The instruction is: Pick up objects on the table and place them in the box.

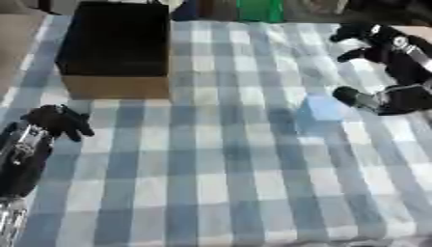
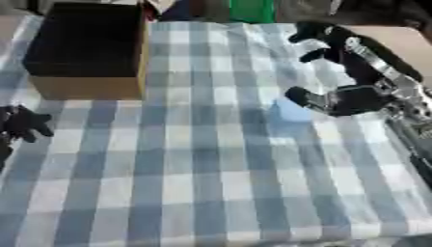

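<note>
Left hand [image 1: 57, 120] curled, empty; right hand [image 2: 337, 67] spread beside blue object [image 1: 323, 107]

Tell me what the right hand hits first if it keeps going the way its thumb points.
Probably the light blue block: the right hand points leftward at it, close by. Depth is unclear.

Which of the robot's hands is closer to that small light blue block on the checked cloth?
The right hand: its thumb tip sits just beside the small light blue block. The left hand is far across the cloth, below the brown cardboard box.
</note>
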Action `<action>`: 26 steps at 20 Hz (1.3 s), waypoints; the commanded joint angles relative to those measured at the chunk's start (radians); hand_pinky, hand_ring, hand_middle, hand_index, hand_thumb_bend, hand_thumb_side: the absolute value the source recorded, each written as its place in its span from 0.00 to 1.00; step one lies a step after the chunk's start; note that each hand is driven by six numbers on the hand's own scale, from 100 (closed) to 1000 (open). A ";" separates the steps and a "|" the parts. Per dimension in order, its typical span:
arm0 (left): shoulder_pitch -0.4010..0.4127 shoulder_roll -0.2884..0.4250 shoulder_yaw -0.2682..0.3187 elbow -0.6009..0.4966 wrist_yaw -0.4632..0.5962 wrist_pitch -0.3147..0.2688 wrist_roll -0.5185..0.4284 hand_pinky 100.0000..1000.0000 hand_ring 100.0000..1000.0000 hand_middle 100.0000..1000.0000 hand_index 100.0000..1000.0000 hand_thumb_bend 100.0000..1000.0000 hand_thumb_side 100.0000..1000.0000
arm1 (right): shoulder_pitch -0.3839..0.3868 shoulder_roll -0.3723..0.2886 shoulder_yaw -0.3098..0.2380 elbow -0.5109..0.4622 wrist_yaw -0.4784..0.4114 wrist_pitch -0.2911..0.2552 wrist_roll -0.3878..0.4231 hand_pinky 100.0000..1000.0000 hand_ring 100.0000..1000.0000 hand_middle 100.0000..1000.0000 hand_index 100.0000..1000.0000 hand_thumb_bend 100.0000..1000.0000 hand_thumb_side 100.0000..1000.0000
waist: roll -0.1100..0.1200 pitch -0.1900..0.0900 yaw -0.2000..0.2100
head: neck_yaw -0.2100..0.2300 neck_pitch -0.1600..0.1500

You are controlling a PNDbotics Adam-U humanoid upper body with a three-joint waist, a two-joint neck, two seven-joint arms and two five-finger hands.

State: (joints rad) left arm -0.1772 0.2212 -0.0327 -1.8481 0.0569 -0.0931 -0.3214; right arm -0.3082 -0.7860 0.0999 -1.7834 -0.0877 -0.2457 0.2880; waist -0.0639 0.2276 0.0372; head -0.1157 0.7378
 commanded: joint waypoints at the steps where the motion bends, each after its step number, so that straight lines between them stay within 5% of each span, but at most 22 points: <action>1: -0.008 0.022 0.004 -0.012 0.000 0.001 0.000 0.85 0.49 0.44 0.37 0.09 0.87 | -0.014 -0.067 -0.003 0.011 0.042 -0.044 0.059 0.78 1.00 0.84 0.98 0.66 0.14 | 0.002 -0.019 0.002 | 0.001 -0.003; 10: -0.006 0.024 0.002 -0.012 0.000 -0.001 -0.002 0.85 0.49 0.44 0.37 0.09 0.87 | -0.054 -0.104 0.027 0.078 0.152 -0.108 0.193 0.81 1.00 0.87 0.98 0.75 0.18 | 0.003 -0.021 0.007 | -0.004 -0.003; 26: -0.005 0.024 -0.002 -0.012 -0.001 -0.003 -0.005 0.85 0.49 0.44 0.37 0.09 0.87 | -0.142 -0.072 0.068 0.255 0.301 -0.166 0.174 0.81 1.00 0.85 0.97 0.74 0.24 | 0.008 -0.019 0.011 | -0.012 0.001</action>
State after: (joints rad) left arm -0.1764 0.2290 -0.0331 -1.8481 0.0569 -0.0955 -0.3240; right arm -0.4351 -0.8377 0.1741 -1.5362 0.1980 -0.4044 0.4632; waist -0.0580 0.2229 0.0484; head -0.1253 0.7378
